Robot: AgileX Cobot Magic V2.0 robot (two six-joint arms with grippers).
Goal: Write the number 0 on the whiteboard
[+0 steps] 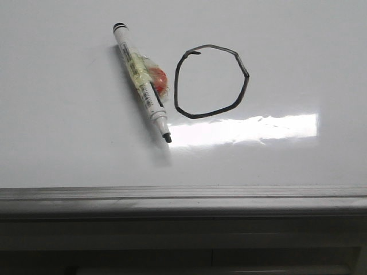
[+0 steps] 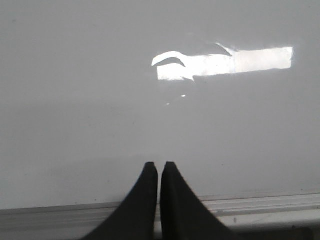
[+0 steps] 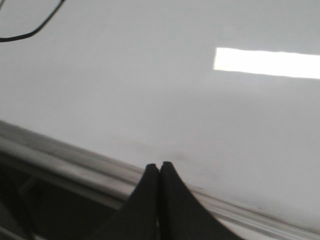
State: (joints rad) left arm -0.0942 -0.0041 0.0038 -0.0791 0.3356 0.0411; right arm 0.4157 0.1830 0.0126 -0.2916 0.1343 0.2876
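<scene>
The number 0 (image 1: 211, 81) stands as a closed black loop on the whiteboard (image 1: 69, 149), above the bright glare. A marker (image 1: 141, 80) lies uncapped just to its left, long axis slanting, tip toward the grey ledge (image 1: 183, 197). Neither hand shows in the front view. The left hand (image 2: 159, 166) hovers over the ledge, fingers together, holding nothing. The right hand (image 3: 160, 165) is likewise pressed together and empty; a curve of the loop shows well away from it. The writing looks finished.
</scene>
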